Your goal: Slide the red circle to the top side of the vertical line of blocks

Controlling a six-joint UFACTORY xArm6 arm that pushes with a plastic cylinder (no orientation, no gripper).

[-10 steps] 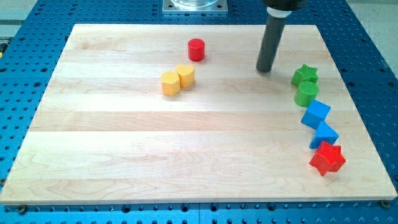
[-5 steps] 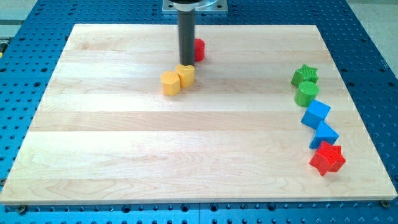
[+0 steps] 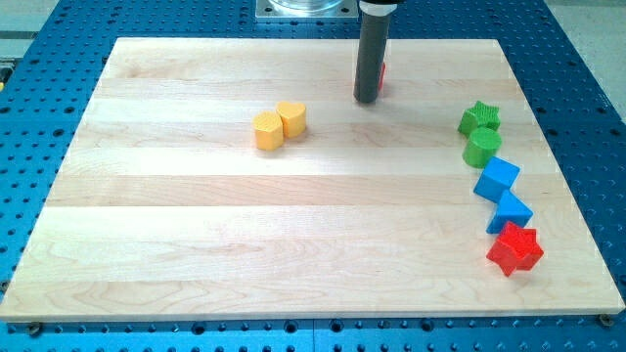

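Note:
The red circle (image 3: 382,74) shows only as a thin red sliver behind the right edge of my rod, near the view's top centre. My tip (image 3: 367,99) rests on the board touching the circle's left side. At the view's right, a roughly vertical line of blocks runs downward: green star (image 3: 479,118), green cylinder (image 3: 482,148), blue cube (image 3: 497,180), second blue block (image 3: 511,211), red star (image 3: 514,249). The red circle lies to the upper left of the green star, about a hundred pixels away.
A yellow hexagon (image 3: 267,130) and a yellow heart-like block (image 3: 291,118) sit touching, left of centre. The wooden board (image 3: 196,235) lies on a blue perforated table (image 3: 587,117). The arm's metal base (image 3: 308,10) is at the view's top.
My tip swung from the view's right to the red circle's left side, then pushed it rightward about seventy pixels. The other blocks have not moved.

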